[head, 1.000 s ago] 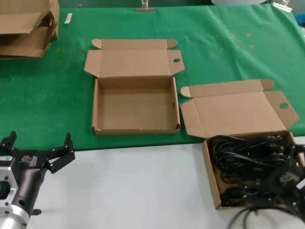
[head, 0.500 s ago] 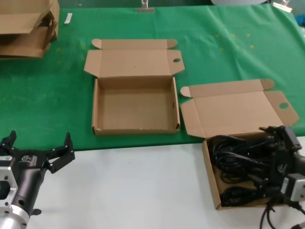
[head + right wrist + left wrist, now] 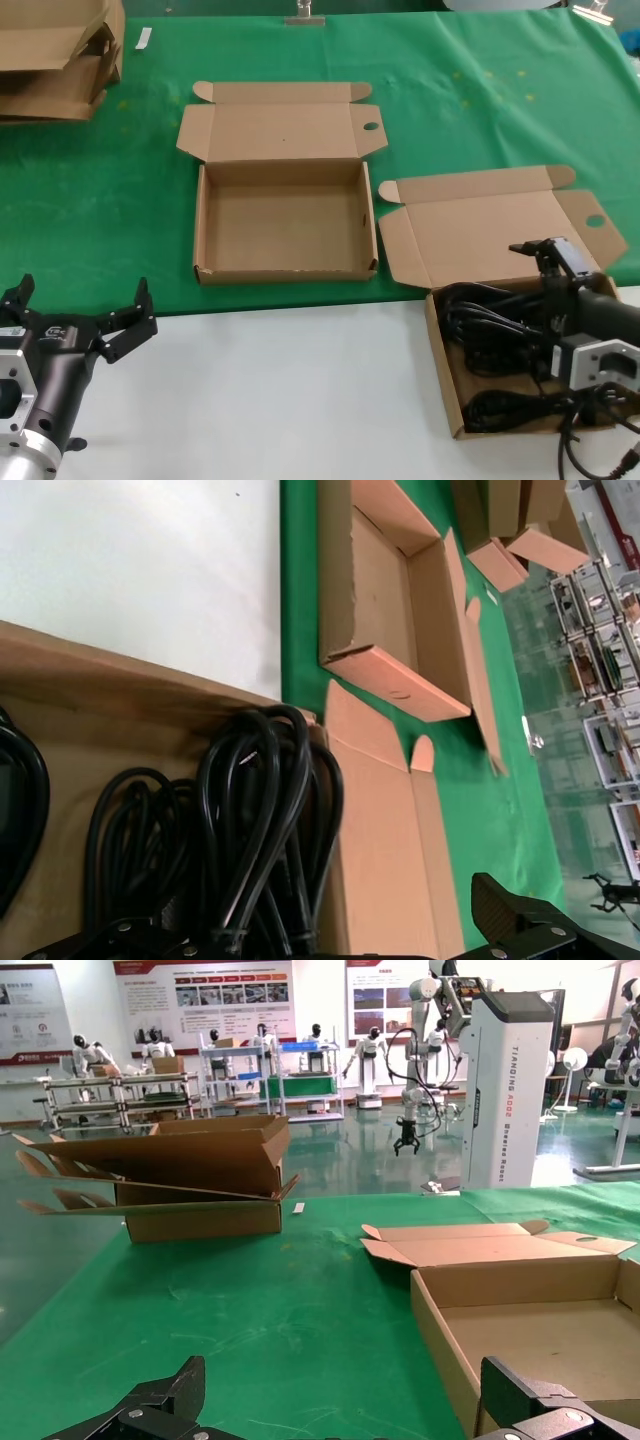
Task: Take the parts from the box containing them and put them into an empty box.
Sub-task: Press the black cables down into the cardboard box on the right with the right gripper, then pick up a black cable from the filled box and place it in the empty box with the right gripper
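Right gripper (image 3: 545, 262), fingers spread, over the coiled black power cords (image 3: 500, 320) in the brown cardboard mailer box (image 3: 445, 360) at the worktop's right edge. Left gripper (image 3: 78, 312), fingers spread, idles near the front-left corner.

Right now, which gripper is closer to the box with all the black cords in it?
The right gripper. It hangs right over the box of cords, near its back edge. The left gripper is far off, across the white table.

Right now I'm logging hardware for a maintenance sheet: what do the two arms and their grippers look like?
The left gripper is black, with angular pronged jaws on a dark cylindrical wrist that meets a silver metal housing with round holes. A small marking sits on its body, too small to read. The right gripper is black too, behind a grey box-shaped wrist block, with black cables looping beneath it.
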